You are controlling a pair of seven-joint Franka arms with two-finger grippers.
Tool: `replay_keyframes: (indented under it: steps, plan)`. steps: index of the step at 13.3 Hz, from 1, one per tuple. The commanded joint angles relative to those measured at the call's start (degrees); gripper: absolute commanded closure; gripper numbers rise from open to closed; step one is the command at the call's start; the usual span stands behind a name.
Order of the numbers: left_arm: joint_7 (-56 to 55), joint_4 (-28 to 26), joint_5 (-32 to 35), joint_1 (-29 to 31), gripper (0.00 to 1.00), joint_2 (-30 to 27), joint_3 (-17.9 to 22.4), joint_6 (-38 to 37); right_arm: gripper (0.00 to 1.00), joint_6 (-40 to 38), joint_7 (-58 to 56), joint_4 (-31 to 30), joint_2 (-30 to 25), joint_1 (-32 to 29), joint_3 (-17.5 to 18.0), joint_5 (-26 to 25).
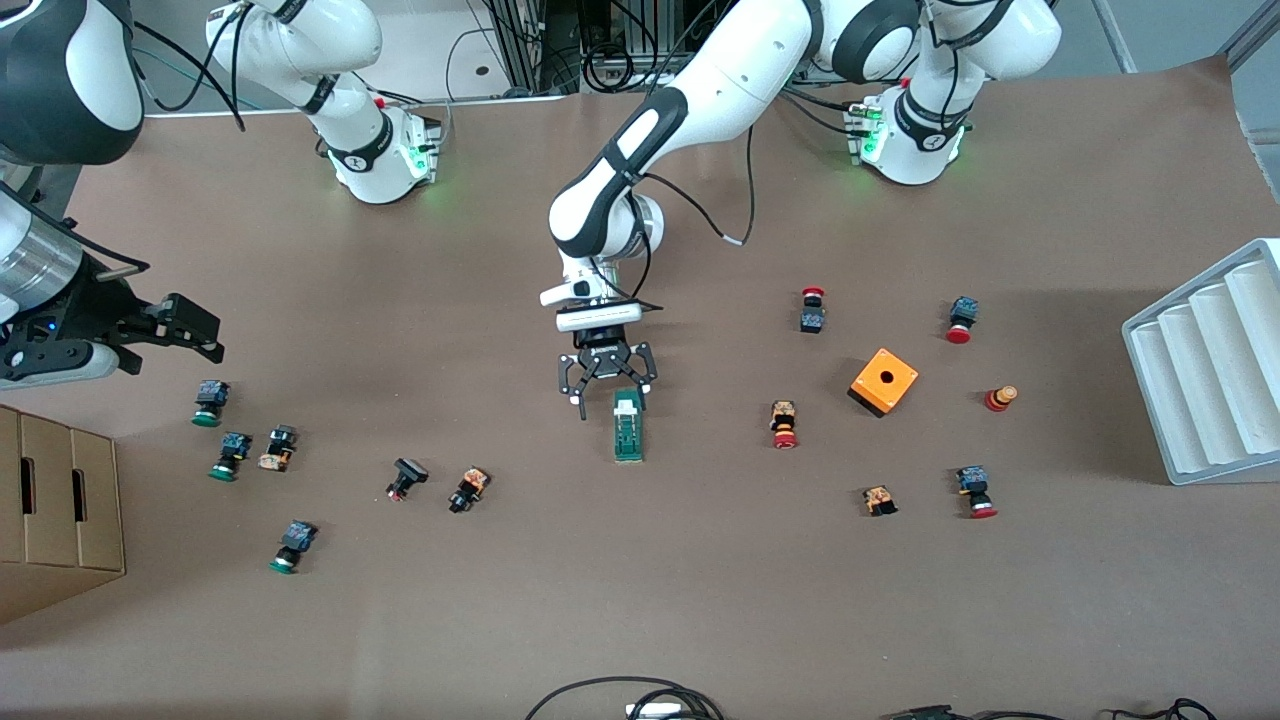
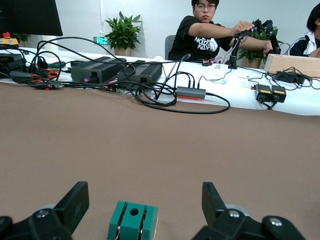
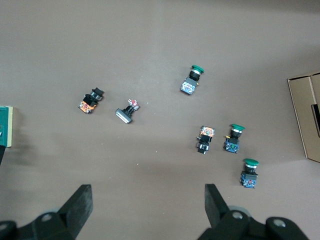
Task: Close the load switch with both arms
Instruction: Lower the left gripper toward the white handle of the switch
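a: where is the load switch [image 1: 628,426]?

b: mid-table, lying flat, its long side running from the robots' edge toward the front camera. its white tab [image 1: 627,405] sits at the end nearer the robots.

a: and the left gripper [image 1: 607,383]?

b: it hangs right over that tab end, fingers [image 1: 577,385] spread wide, one on either side of the block, not touching it as far as i can see. in the left wrist view the green end of the switch [image 2: 133,220] shows between the two open fingers [image 2: 75,202].

a: the right gripper [image 1: 190,335]?

b: held up over the table toward the right arm's end, fingers [image 3: 80,205] apart and empty. below it lie several green-capped push buttons [image 3: 233,138].

a: what sits around the switch on a clock face?

b: an orange box [image 1: 883,381] with a hole at about 3 o'clock, with a red-capped button [image 1: 784,424] between them; a small black button [image 1: 405,477] at about 8 o'clock. a cardboard box [image 1: 58,510] stands at the table's edge at 9, a white ribbed tray [image 1: 1210,362] at 3.
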Motion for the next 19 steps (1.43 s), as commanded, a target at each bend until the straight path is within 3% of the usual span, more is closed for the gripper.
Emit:
replay_keyframes:
  steps: [1, 10, 19]
  plan:
    - [-2.84, 1.95, 1.05, -1.41, 0.00, 2.66, -0.15, -2.85, 0.00, 0.94, -0.49, -1.02, -0.91, -0.02, -0.08, -1.17]
    - [-4.07, 2.21, 0.52, -2.82, 0.00, 4.78, -2.43, -7.07, 0.00, 0.94, -0.49, -1.02, -0.91, -0.02, -0.08, -1.17]
    - [-3.98, 0.19, 0.43, -4.67, 0.00, 4.86, -2.08, -6.54, 0.00, 0.94, -0.49, -1.02, -0.91, -0.02, -0.08, -1.17]
